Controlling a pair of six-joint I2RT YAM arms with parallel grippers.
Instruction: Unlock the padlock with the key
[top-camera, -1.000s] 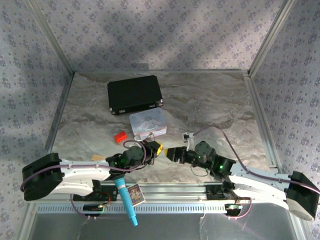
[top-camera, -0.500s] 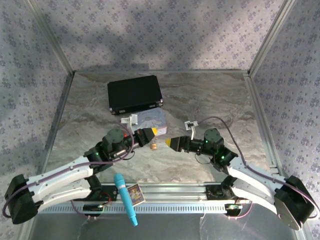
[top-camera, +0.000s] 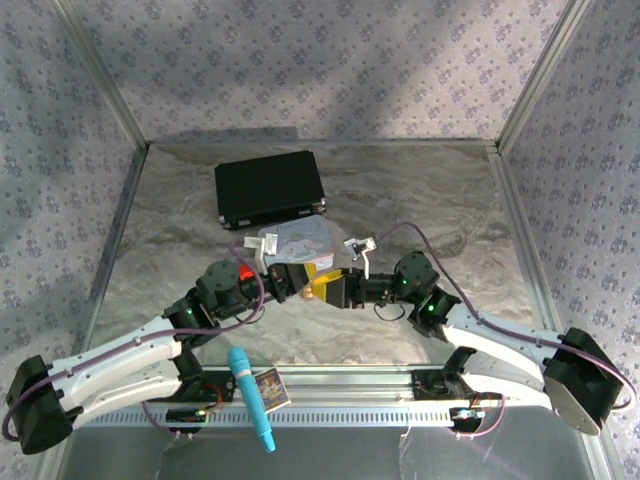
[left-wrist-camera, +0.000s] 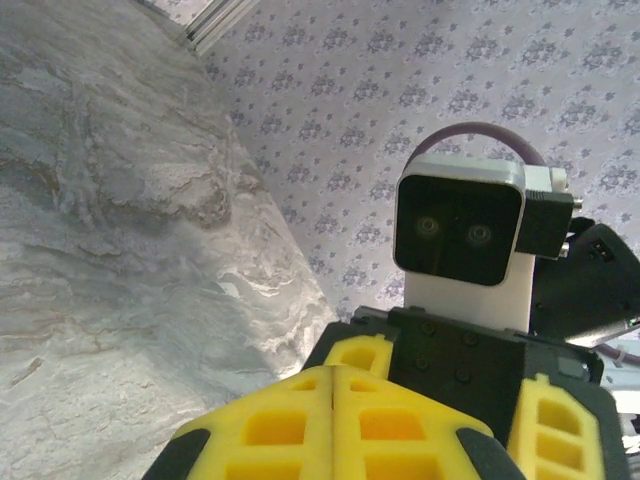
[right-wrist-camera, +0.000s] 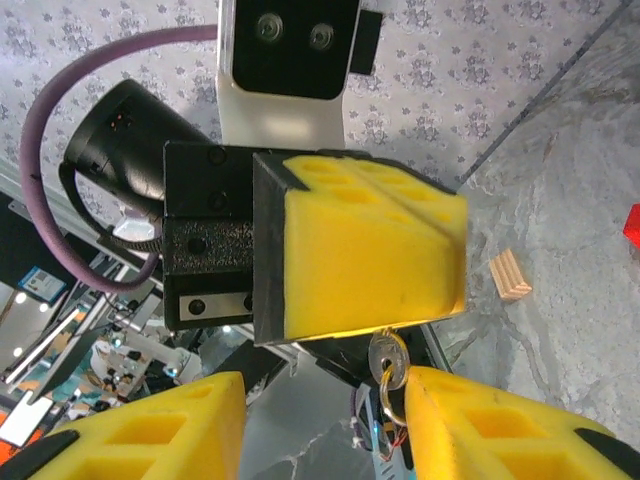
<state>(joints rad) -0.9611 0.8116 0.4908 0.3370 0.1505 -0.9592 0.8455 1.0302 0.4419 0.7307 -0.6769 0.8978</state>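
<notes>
1. The key (right-wrist-camera: 388, 358) hangs over the marbled bench (top-camera: 450, 200), on the near side of the pastel tin (top-camera: 300, 237).
2. A black case (top-camera: 270, 188) lies just beyond the tin's far side.
3. The left end effector (left-wrist-camera: 332, 405) is at the tin's near edge. Its yellow pads are pressed tight together and clamped on the key.
4. The right end effector (right-wrist-camera: 318, 425) faces it nose to nose, also on the tin's near side. Its fingers stand narrowly apart on either side of the key's head. I cannot tell whether they touch it.
5. A blue microphone (top-camera: 250, 395) and a small card box (top-camera: 270, 388) lie side by side well nearer than the tin, by the arms' bases.
6. A red block (top-camera: 243, 272) sits just left of the tin's near corner.
7. The key shows a round, holed head with a thin wire ring (right-wrist-camera: 386, 392) through it. Its blade is hidden between the left pads.
</notes>
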